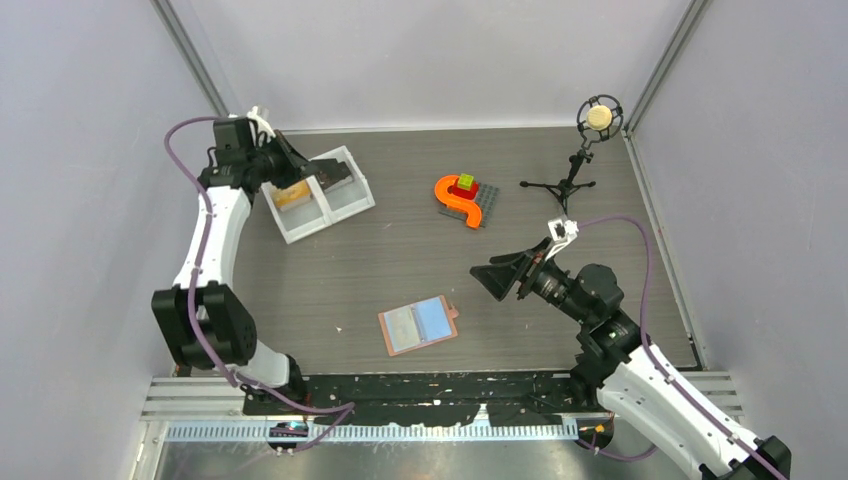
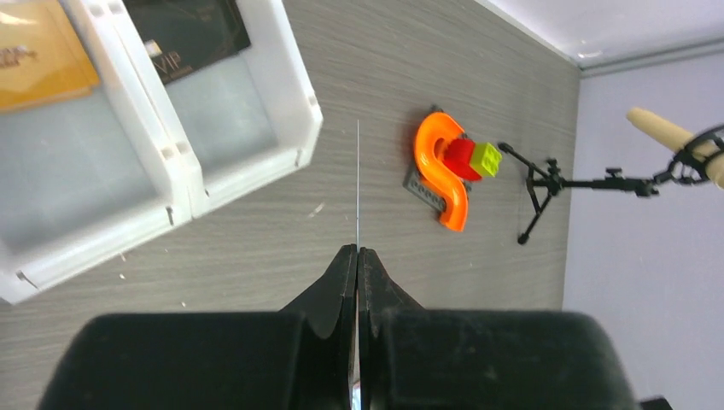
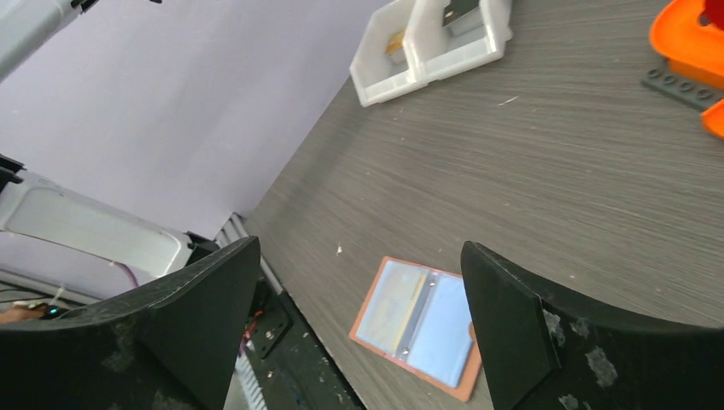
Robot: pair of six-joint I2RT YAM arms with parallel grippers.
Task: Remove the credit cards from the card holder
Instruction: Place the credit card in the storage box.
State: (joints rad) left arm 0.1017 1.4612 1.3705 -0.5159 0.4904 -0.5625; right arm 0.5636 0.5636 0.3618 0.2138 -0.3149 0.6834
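Observation:
The card holder [image 1: 418, 325] lies spread open on the table near the front, salmon-brown rim around light blue pockets; the right wrist view shows it too [image 3: 418, 318]. My left gripper [image 2: 357, 249] is shut on a thin credit card [image 2: 357, 179] seen edge-on, held over the white tray [image 2: 294, 94]. In the tray lie a dark card [image 2: 192, 34] and a gold one [image 2: 38, 55]. My right gripper [image 3: 360, 248] hangs open above and to the right of the holder, nothing between its fingers.
The white two-compartment tray [image 1: 296, 232] stands at the back left. An orange S-shaped piece with red and green bricks on a grey plate [image 1: 462, 198] sits mid-back. A microphone on a small tripod [image 1: 572, 180] stands at the back right.

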